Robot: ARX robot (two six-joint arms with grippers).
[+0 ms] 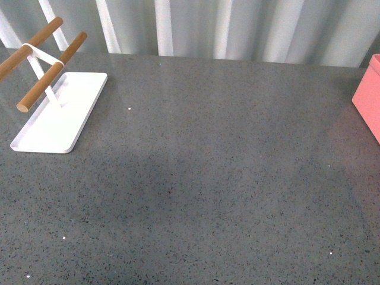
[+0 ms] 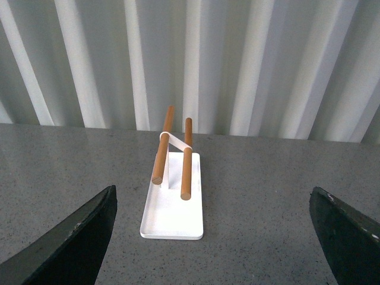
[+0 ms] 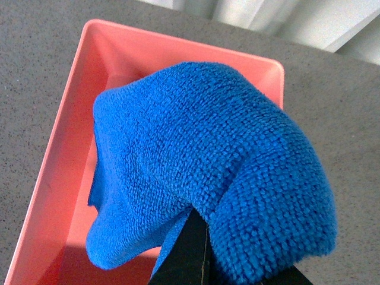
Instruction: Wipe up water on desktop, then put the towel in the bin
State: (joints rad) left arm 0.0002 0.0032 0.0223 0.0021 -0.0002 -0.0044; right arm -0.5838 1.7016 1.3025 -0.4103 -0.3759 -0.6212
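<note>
The dark grey speckled desktop [image 1: 196,178] fills the front view. The salmon-pink bin [image 1: 368,98] shows only as a corner at the far right edge there. In the right wrist view the bin [image 3: 59,154] lies below my right gripper [image 3: 199,255], which is shut on the bright blue plush towel [image 3: 202,160]. The towel hangs bunched over the bin's open inside. My left gripper [image 2: 214,231] is open and empty, its dark fingers [image 2: 77,237] spread wide above the desktop [image 2: 261,208]. Neither arm shows in the front view.
A flat white tray [image 1: 59,113] with wooden bars [image 1: 50,71] stands at the back left of the desktop; it also shows in the left wrist view [image 2: 172,208], ahead of the left gripper. A ribbed pale wall [image 1: 225,27] runs behind the desktop.
</note>
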